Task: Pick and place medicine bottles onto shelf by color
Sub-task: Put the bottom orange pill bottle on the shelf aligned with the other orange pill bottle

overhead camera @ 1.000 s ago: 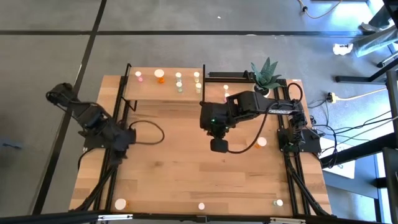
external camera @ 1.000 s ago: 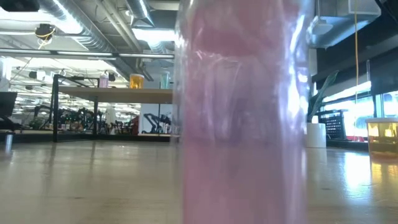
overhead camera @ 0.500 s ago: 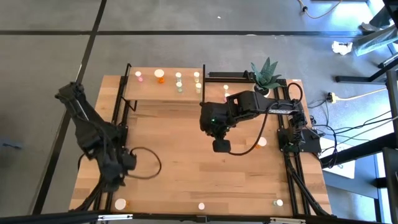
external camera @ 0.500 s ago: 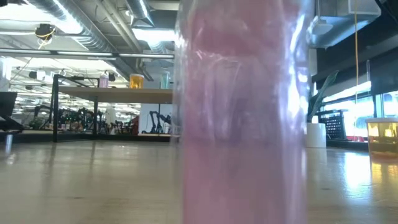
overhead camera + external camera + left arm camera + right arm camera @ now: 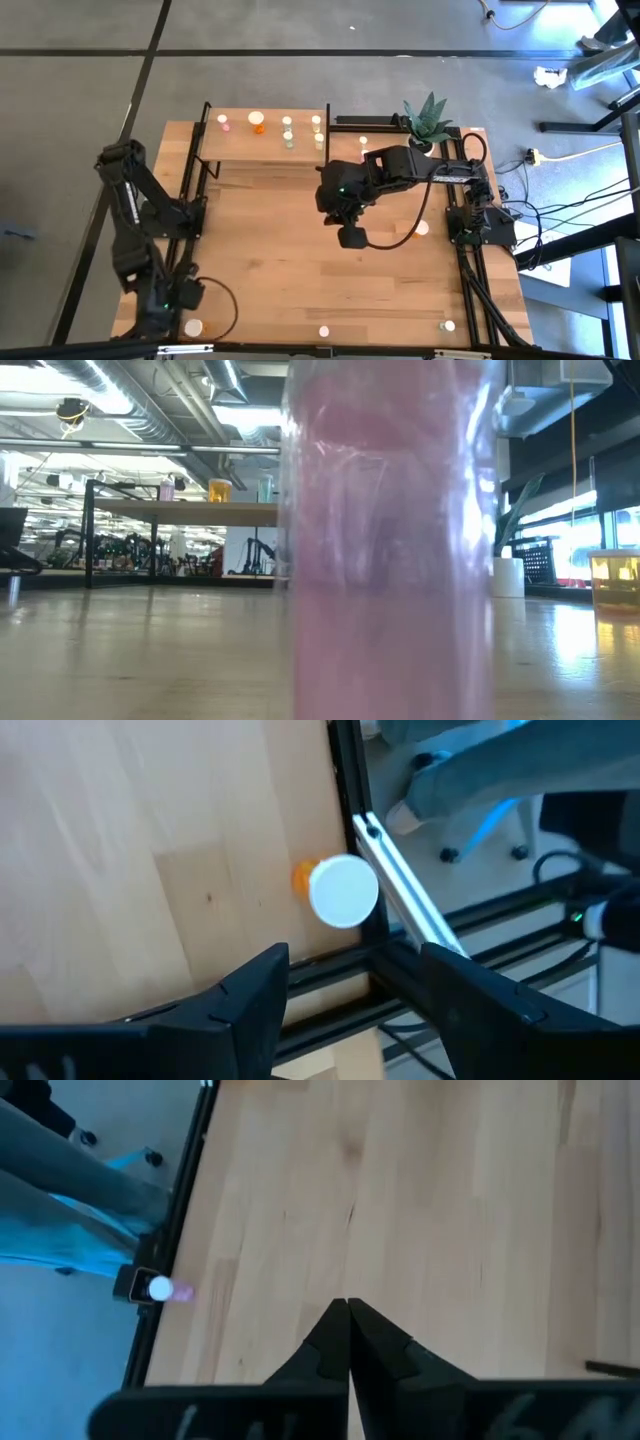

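The shelf [image 5: 265, 143] stands at the table's far edge and carries a pink [image 5: 222, 122], an orange [image 5: 257, 122], green [image 5: 288, 131] and yellowish [image 5: 317, 125] medicine bottles. An orange bottle with a white cap [image 5: 193, 327] stands upright at the near left corner; it also shows in the left wrist view [image 5: 340, 891]. My left gripper [image 5: 178, 308] is open just beside this bottle, whose cap lies ahead of the fingertips [image 5: 355, 990], apart from them. My right gripper [image 5: 349, 237] is shut and empty over the table's middle [image 5: 348, 1325].
Loose bottles stand at the near edge [image 5: 323, 331] and near right corner [image 5: 448, 325], one at the right [image 5: 420, 228], two behind the right arm [image 5: 363, 150]. A pink bottle [image 5: 385, 540] fills the low view. A potted plant [image 5: 428, 122] stands far right.
My left gripper has swung from the left middle of the table toward the near edge, down to the near left corner beside the orange bottle. No bottle has moved.
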`<state>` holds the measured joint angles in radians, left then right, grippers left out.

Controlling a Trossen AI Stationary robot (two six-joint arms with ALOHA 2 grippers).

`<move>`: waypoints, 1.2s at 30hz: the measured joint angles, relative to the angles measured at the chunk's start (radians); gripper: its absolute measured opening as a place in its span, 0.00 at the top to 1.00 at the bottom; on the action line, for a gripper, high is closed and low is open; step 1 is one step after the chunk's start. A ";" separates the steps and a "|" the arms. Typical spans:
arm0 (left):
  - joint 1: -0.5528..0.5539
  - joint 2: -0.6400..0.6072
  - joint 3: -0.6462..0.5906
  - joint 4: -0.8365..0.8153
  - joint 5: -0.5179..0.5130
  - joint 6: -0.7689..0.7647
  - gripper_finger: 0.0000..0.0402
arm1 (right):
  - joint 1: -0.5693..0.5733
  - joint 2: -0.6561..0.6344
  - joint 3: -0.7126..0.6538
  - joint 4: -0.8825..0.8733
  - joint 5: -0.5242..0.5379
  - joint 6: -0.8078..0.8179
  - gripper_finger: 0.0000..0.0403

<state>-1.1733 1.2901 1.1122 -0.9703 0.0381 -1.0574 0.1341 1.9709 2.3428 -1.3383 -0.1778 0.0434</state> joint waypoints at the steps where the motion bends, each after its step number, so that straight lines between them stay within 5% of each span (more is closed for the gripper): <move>1: -0.016 0.005 0.000 0.000 -0.012 -0.006 0.46 | 0.000 0.000 0.000 0.005 0.000 0.000 0.99; 21: -0.064 0.033 0.000 -0.001 -0.240 -0.070 0.46 | 0.000 0.000 0.000 0.126 0.000 0.001 0.99; 36: -0.063 0.033 0.000 -0.025 -0.261 -0.172 0.46 | 0.000 0.000 0.000 0.131 0.001 0.001 0.99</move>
<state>-1.2366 1.3231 1.1122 -0.9955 -0.2226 -1.2297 0.1341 1.9709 2.3428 -1.2071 -0.1772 0.0443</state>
